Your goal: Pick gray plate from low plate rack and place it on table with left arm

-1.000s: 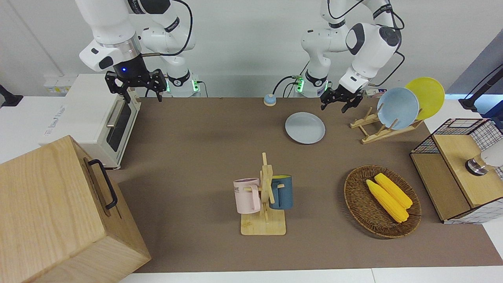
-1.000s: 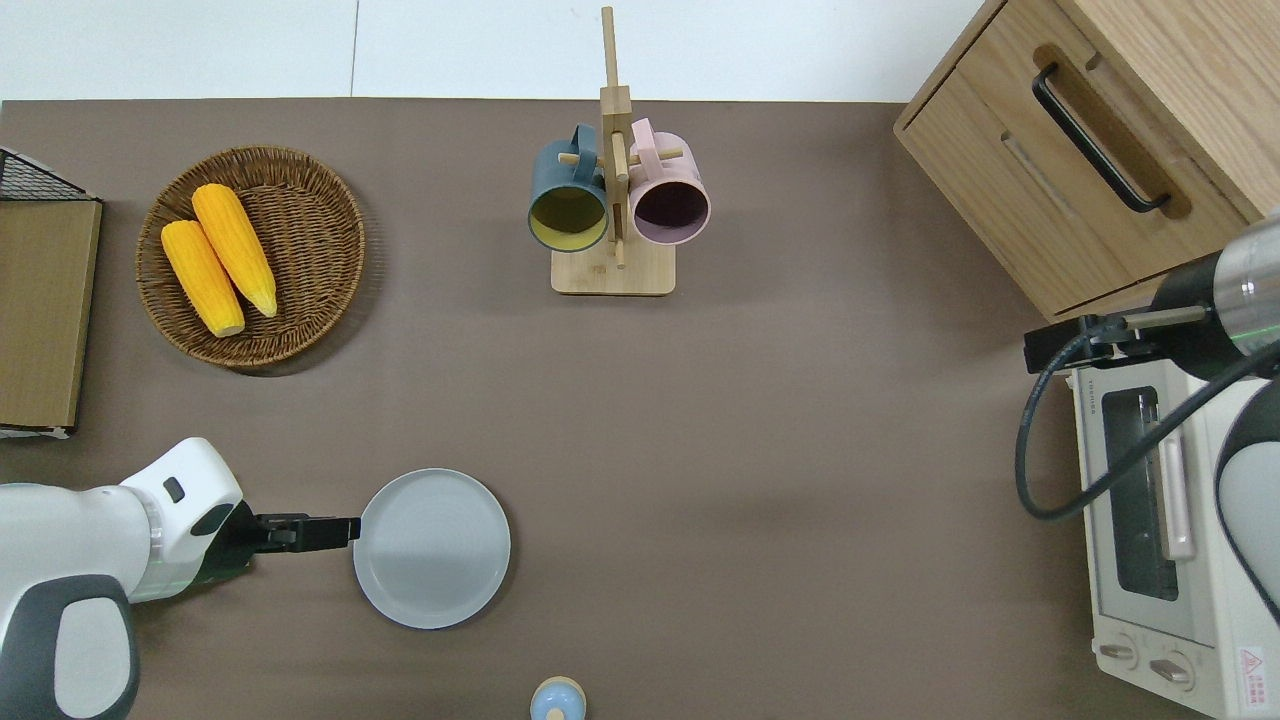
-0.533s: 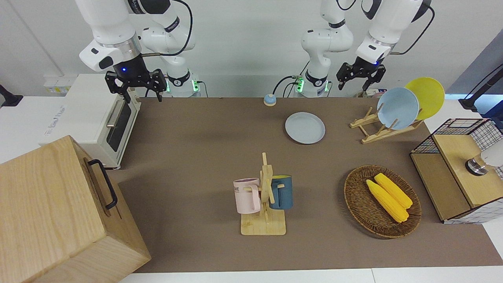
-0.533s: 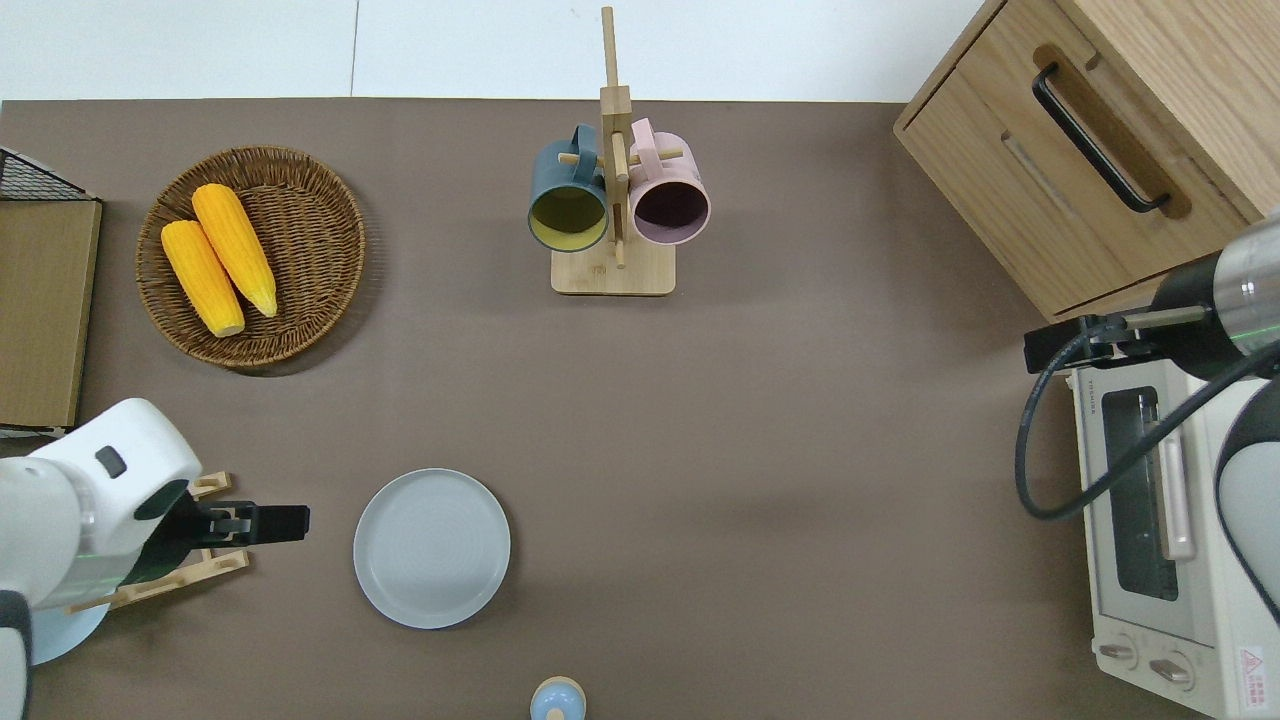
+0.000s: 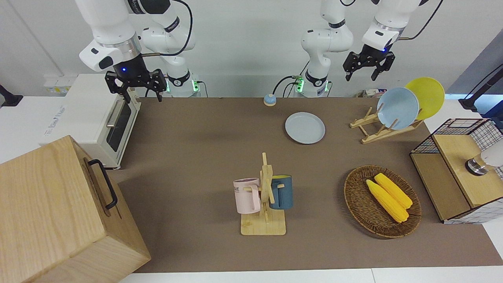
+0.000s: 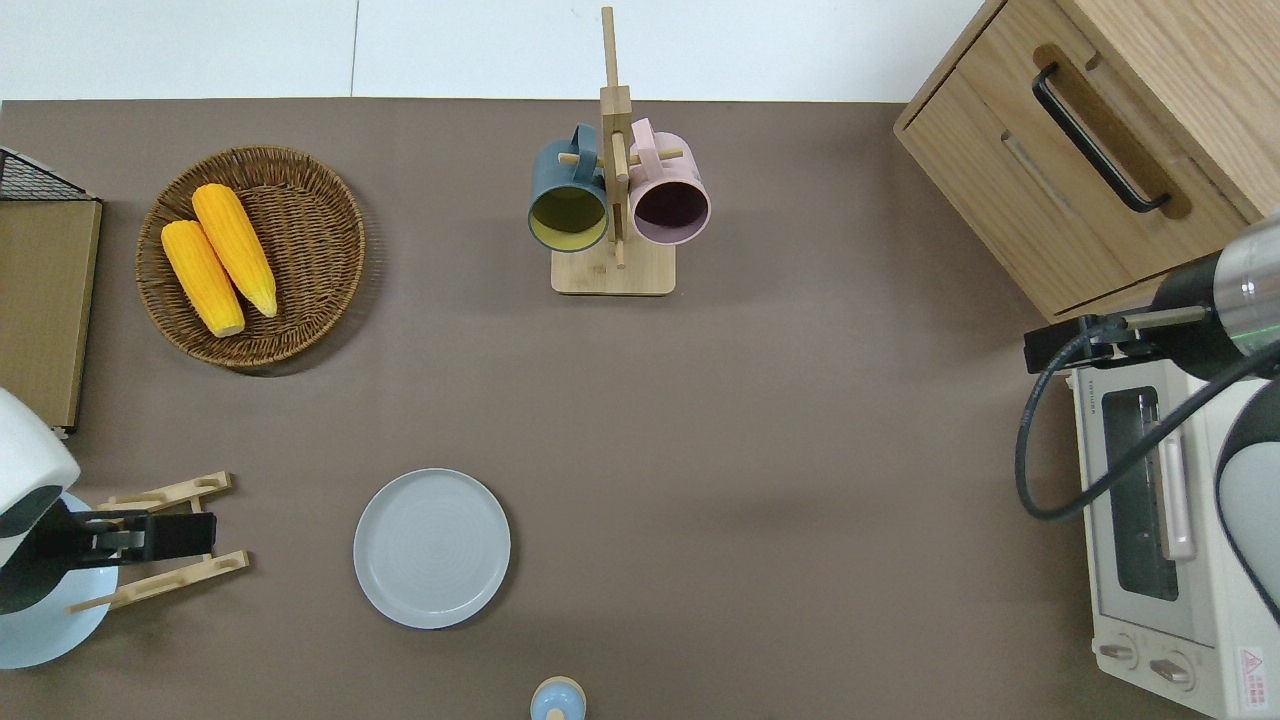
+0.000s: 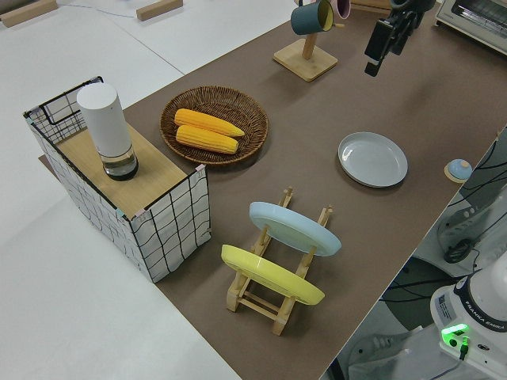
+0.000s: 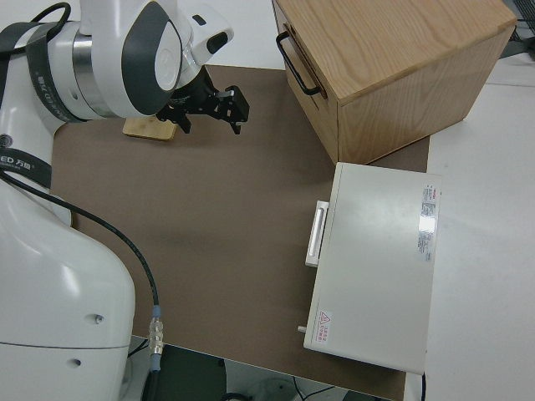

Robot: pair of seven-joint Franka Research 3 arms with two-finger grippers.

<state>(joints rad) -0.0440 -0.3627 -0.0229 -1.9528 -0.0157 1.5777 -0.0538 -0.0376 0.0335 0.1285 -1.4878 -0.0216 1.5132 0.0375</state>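
The gray plate lies flat on the brown table, beside the low plate rack, toward the table's middle. My left gripper hangs open and empty, raised over the rack's empty slots and well apart from the gray plate. The right arm is parked with its gripper open.
A light blue plate and a yellow plate stand in the rack. A basket of corn, a mug stand, a wire crate, a toaster oven, a wooden cabinet and a small bell are around.
My left gripper has pulled away from the gray plate's rim, risen and moved toward the left arm's end of the table, over the rack. The plate stays flat on the table.
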